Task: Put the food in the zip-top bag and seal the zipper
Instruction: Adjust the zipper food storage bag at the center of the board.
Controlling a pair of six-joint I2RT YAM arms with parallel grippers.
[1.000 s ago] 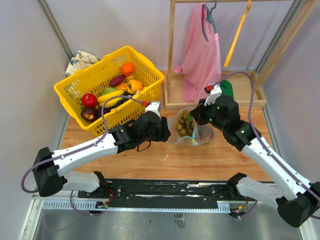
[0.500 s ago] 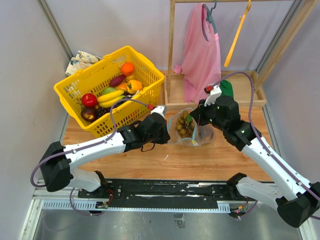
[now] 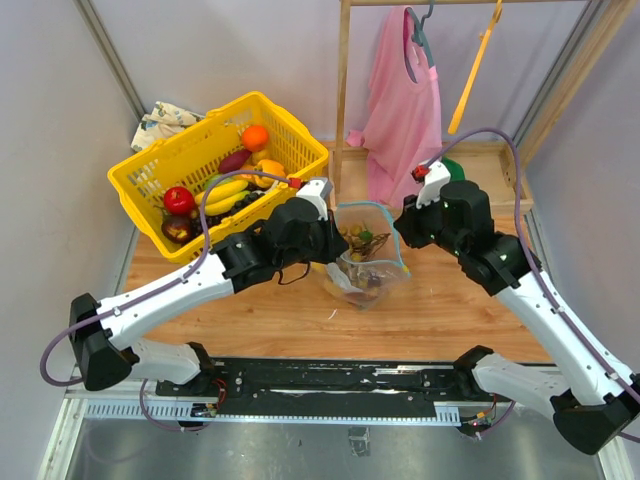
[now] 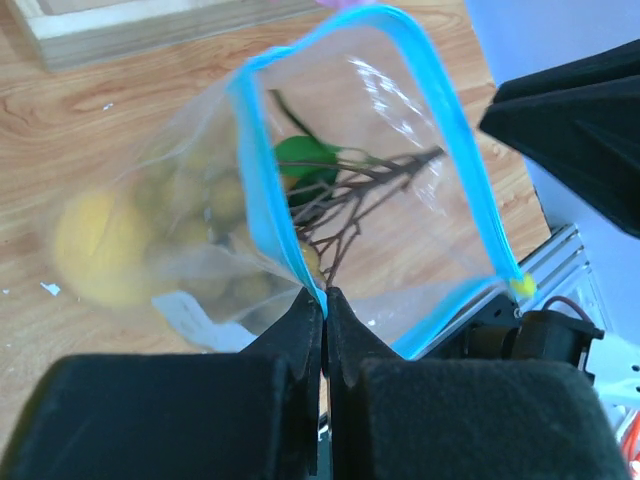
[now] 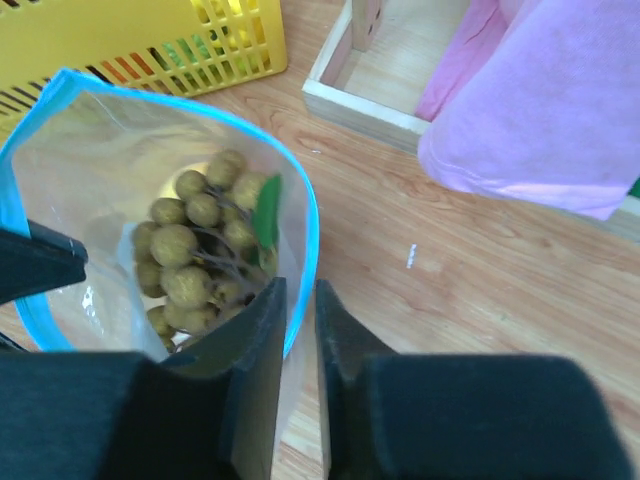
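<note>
In the zip-top bag (image 5: pixel 95 170), brownish grapes (image 5: pixel 200 255)

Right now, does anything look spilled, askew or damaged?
Nothing spilled or damaged. The zip-top bag is held open, the grape cluster inside. Only oddity: a small white scrap on the wooden table.

The clear zip-top bag (image 3: pixel 365 262) hangs from my left gripper, its mouth gaping wide. Its light blue-green zipper (image 4: pixel 262 190) is unsealed and spread into a loop. A brownish grape cluster (image 5: pixel 195 255) lies inside.
</note>
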